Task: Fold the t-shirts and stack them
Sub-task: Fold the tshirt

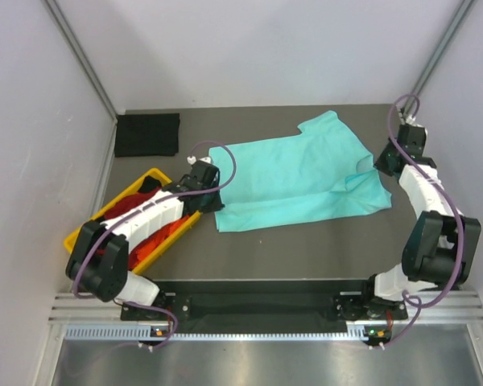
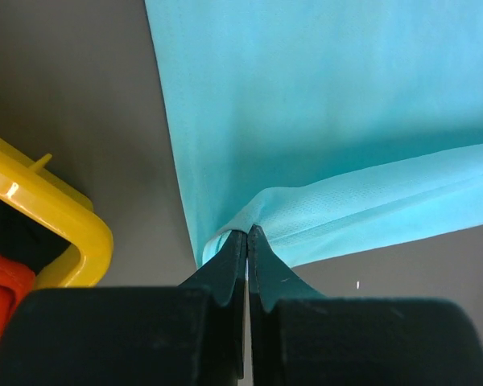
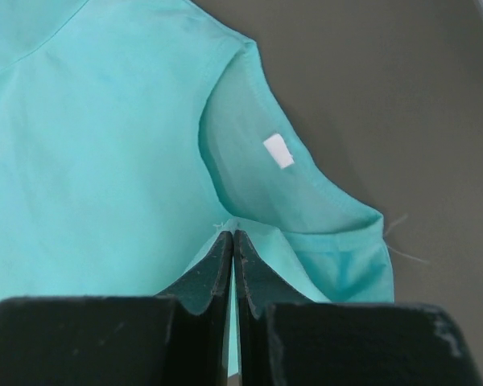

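Two pairs of jaws are clenched, and both bite the same mint-teal t-shirt. The left jaws pinch a small raised fold of cloth at a corner of the hem. The right jaws nip the fabric at the edge of the neck opening, with the white neck label just beyond their tips, inside the collar.

Between the two grips the t-shirt lies spread on the dark surface. Its body is mostly flat, with some creasing close to the right jaws. We judge that hem and neck are held at opposite ends so the near side can be folded inward lengthwise over the body. That fold is already under way.

Just left of the left jaws stands the yellow tray, holding bunched red and orange t-shirts, which we take to be the ones waiting their turn. The left arm reaches over that tray to get to the hem.

Farther out from the left jaws, toward the far left corner, a black t-shirt lies folded flat, well apart from the teal one. It probably marks where the stack is to grow.
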Robot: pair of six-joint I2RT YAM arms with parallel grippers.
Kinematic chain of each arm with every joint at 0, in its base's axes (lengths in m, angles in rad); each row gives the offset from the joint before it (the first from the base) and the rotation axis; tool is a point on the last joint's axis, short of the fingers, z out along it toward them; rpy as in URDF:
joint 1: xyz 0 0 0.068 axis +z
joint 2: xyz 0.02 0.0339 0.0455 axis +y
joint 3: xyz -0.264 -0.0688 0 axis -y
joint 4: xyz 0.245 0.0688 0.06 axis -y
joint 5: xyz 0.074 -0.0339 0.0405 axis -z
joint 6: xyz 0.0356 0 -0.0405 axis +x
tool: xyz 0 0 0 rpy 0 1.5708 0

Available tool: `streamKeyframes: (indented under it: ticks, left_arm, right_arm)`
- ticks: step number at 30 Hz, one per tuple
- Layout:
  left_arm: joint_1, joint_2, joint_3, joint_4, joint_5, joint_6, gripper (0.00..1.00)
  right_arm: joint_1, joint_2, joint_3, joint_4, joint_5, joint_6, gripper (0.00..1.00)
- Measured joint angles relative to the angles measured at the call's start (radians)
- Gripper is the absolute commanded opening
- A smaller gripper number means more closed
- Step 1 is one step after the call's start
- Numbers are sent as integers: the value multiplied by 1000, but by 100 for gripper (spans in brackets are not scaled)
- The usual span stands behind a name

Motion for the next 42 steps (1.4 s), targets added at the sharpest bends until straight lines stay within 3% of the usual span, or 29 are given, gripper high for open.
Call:
streamKeyframes:
  ticks: [11, 42]
  left_arm:
    - [12, 75, 64, -38, -44, 18, 0]
    - [30, 281, 204, -94, -114, 53, 0]
  right_arm:
    - [69, 140, 131, 19, -84, -95, 0]
    - [75, 275, 248, -37, -33, -145, 0]
